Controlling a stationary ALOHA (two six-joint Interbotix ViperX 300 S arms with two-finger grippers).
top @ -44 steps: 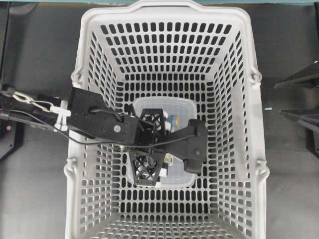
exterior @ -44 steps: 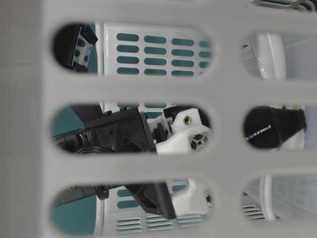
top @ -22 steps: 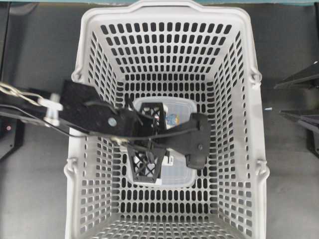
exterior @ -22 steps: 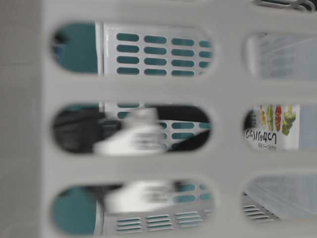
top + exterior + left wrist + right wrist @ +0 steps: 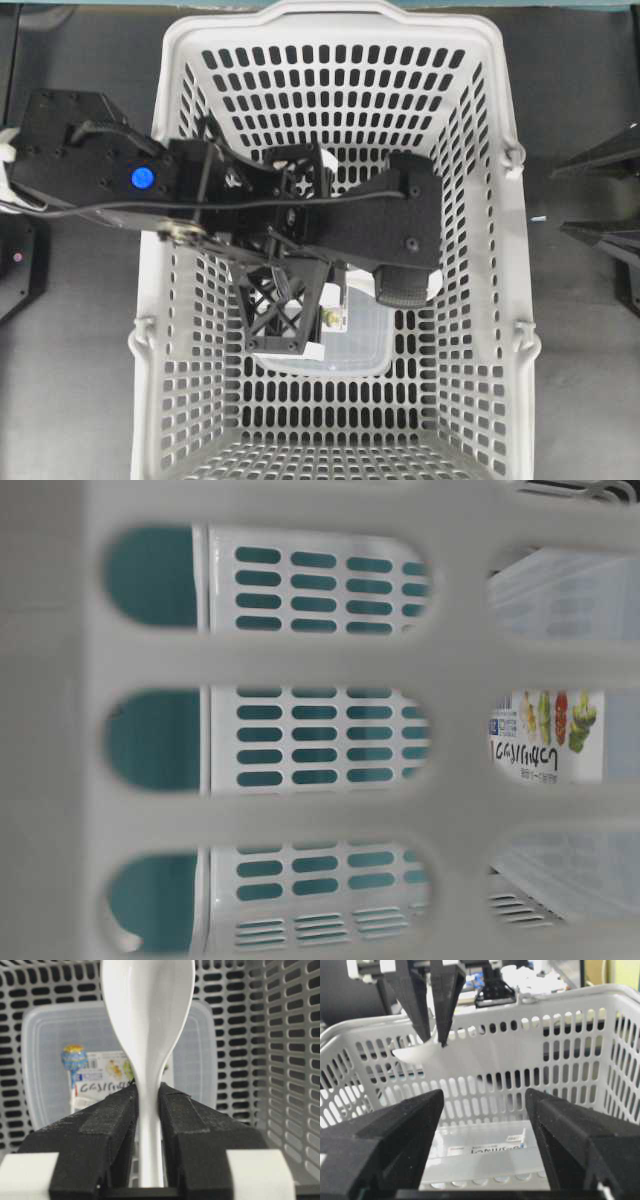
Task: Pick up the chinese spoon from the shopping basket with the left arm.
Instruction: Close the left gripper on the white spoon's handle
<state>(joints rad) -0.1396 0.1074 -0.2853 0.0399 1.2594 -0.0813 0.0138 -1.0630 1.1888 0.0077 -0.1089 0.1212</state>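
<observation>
The shopping basket (image 5: 165, 90) holds a clear box (image 5: 45, 1035) on its floor. Above it, the left gripper (image 5: 148, 1105) pinches the chinese spoon (image 5: 147, 1005) by its handle, bowl jutting beyond the fingertips (image 5: 120, 1105). The right gripper (image 5: 484, 1105) gapes wide, holding nothing.

The chinese spoon (image 5: 147, 1025) looked glossy, smooth white, like glazed ceramic. The shopping basket (image 5: 500, 120) was matt light-grey plastic. The clear box (image 5: 205, 1060) was translucent plastic bearing a printed paper label (image 5: 97, 1080). The left end effector (image 5: 149, 1110) had rough matt black fingers (image 5: 187, 1130).
</observation>
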